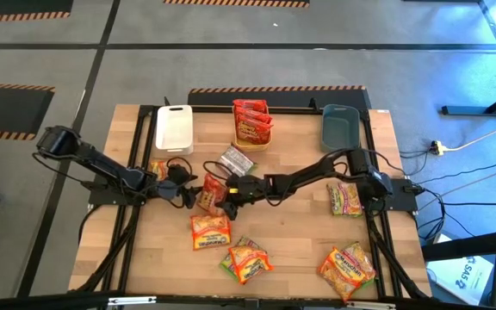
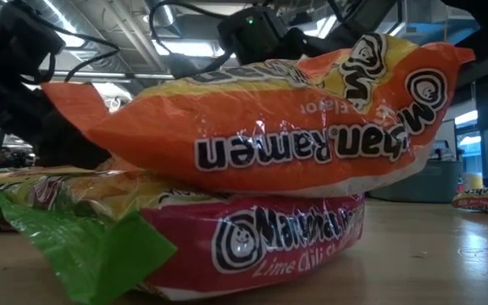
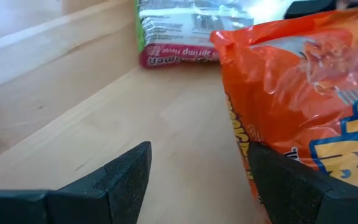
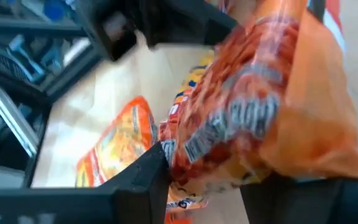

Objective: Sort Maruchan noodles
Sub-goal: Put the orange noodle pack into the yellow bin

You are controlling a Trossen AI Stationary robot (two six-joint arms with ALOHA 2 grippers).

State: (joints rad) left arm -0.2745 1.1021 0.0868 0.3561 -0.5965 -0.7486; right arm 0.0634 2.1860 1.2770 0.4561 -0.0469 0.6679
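At the table's front edge, crinkly ramen packets [image 1: 231,250] lie scattered, unsorted. Mid-table, the right gripper [image 1: 231,191] pinches an orange packet [image 1: 213,195], apparently lifting it clear for sorting. The left gripper [image 1: 179,182] sits just beside it, fingers spread and empty. Farther back, a yellow bin [image 1: 252,125] stands red packets upright between white bin [image 1: 173,127] and grey-blue bin [image 1: 341,126].

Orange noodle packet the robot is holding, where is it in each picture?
High view: orange packet, table middle, in jaws of the right gripper.
Low view: hidden; a pile of packets blocks it.
Left wrist view: at right, by the left gripper.
Right wrist view: between the jaws.
Landmark: silvery packet, high and left wrist views.
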